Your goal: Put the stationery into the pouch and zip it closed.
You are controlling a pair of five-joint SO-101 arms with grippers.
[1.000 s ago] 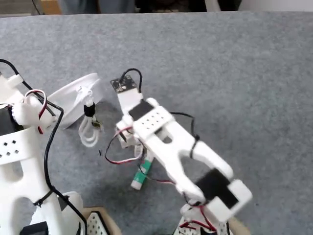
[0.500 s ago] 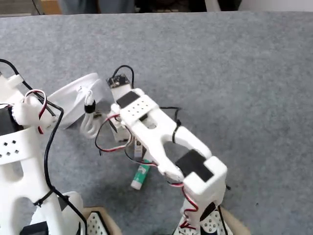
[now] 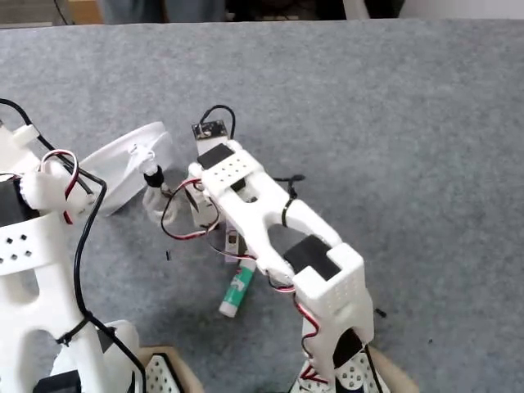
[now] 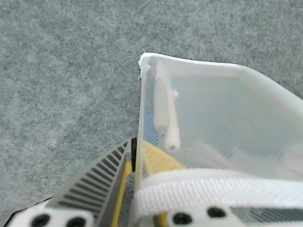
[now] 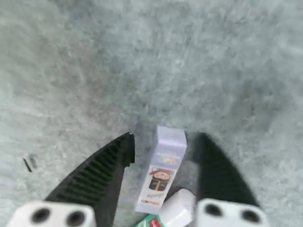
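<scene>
My right pincer [image 5: 165,140] is spread wide, one finger on either side of a small lavender box [image 5: 162,172] that sits on the grey table [image 5: 189,56]. A green-and-white stick [image 5: 176,211] lies just beside the box, nearer my wrist. My left pincer [image 4: 140,158] is pinching the edge of the translucent pouch [image 4: 222,113], which has a white pen [image 4: 165,113] inside. Seen from above, the pouch lies at ten o'clock from the stick, well apart from it.
</scene>
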